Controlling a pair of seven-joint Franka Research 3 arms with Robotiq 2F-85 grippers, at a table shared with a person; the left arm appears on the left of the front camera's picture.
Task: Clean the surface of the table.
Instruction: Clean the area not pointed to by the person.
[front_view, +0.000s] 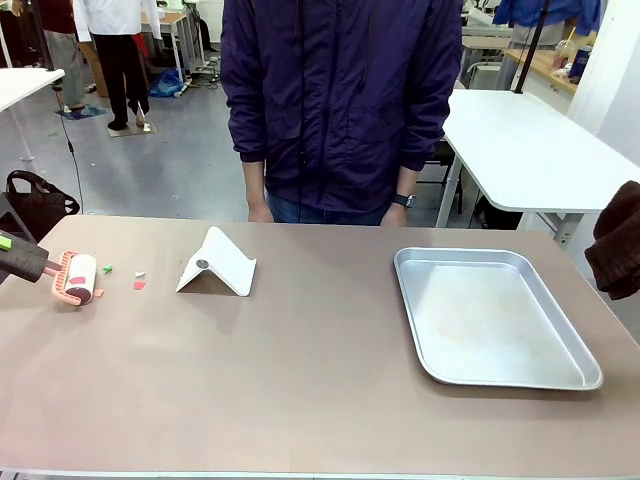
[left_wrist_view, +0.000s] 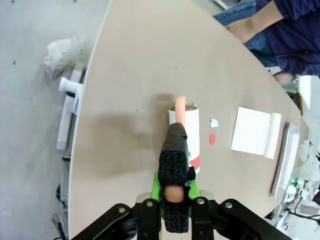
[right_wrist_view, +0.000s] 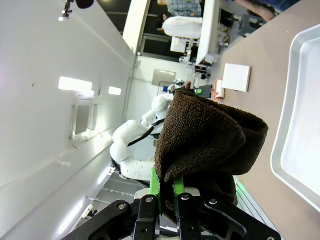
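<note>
The table (front_view: 300, 380) fills the space between the robot and the person standing at its far edge. Its top is matte brownish-tan with rounded corners. One shallow silver tray (front_view: 490, 320) lies toward the right edge with nothing in it. One white folded stand (front_view: 217, 265) sits left of the middle, nearer the far edge. Three small paper scraps lie between the stand and the left edge: one green (front_view: 107, 269), one white (front_view: 140, 275), one red (front_view: 140, 285). Just beside them, at the left edge, one lint roller (front_view: 78, 277) with a pink frame rests on the top. The left gripper (left_wrist_view: 174, 190) has its jaws clamped on the roller's black-padded handle. At the right edge, the right gripper (right_wrist_view: 166, 192) is closed tight on one dark brown cloth (right_wrist_view: 205, 140), held clear of the top.
</note>
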